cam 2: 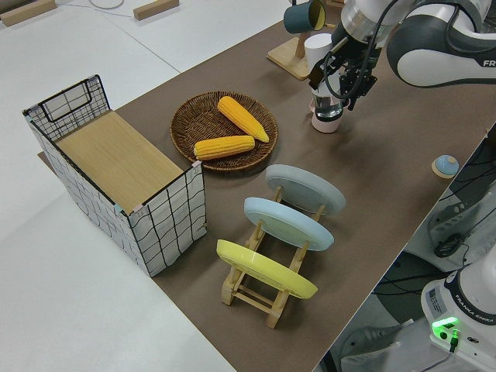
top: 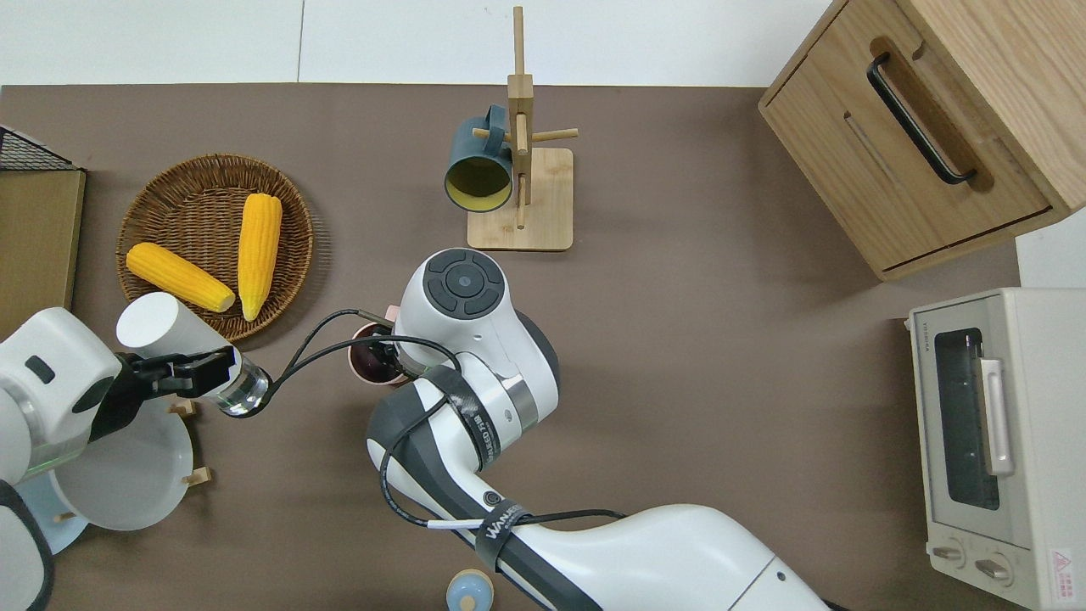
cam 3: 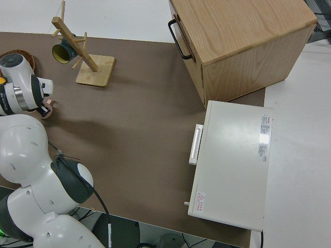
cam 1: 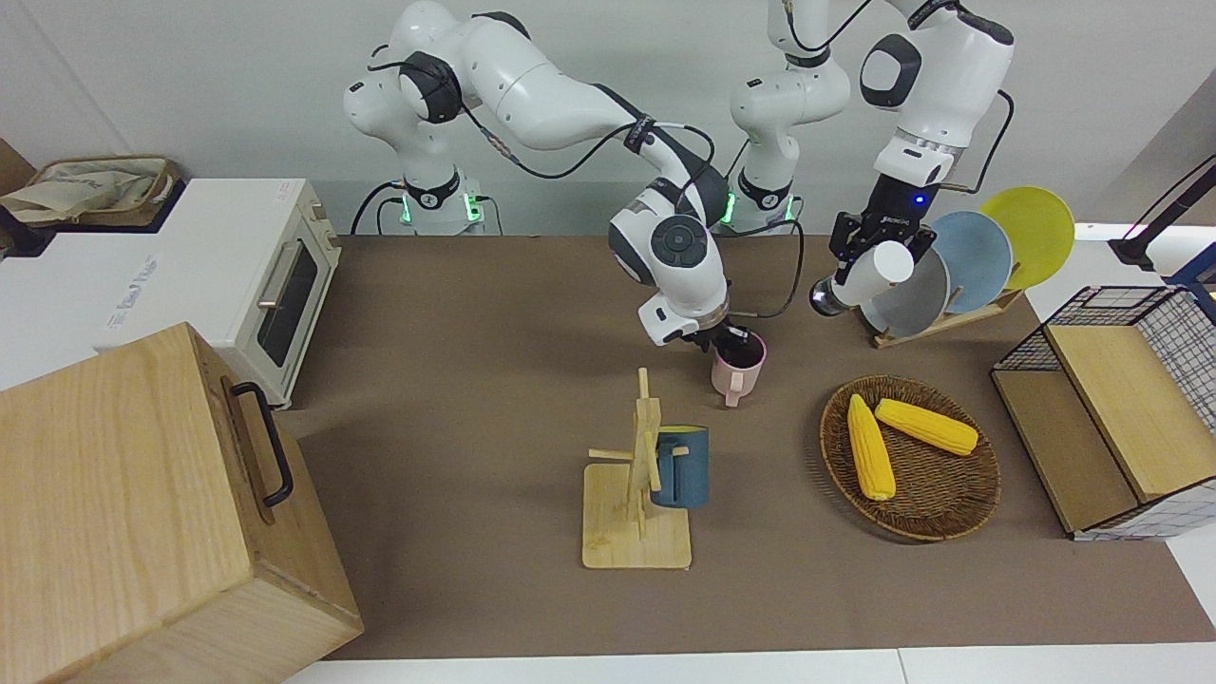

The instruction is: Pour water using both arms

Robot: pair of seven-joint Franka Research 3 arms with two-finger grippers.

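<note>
Your left hand [top: 199,373] grips the tilted white bottle [top: 182,352], mouth toward the pink mug [cam 1: 739,366]. Your right hand [cam 1: 722,344] is opening at that mug's rim.

Two glossy white jointed arms here, the right arm [cam 1: 532,90] and the left arm [cam 1: 936,71], both with dark grey bands at the joints. Black cables loop along the links, strapped on by black bands with white lettering. The right arm's wrist carries a round grey button pad. Green lights glow at both bases, a small blue light on the left wrist. Each arm ends in black gripper hardware.
</note>
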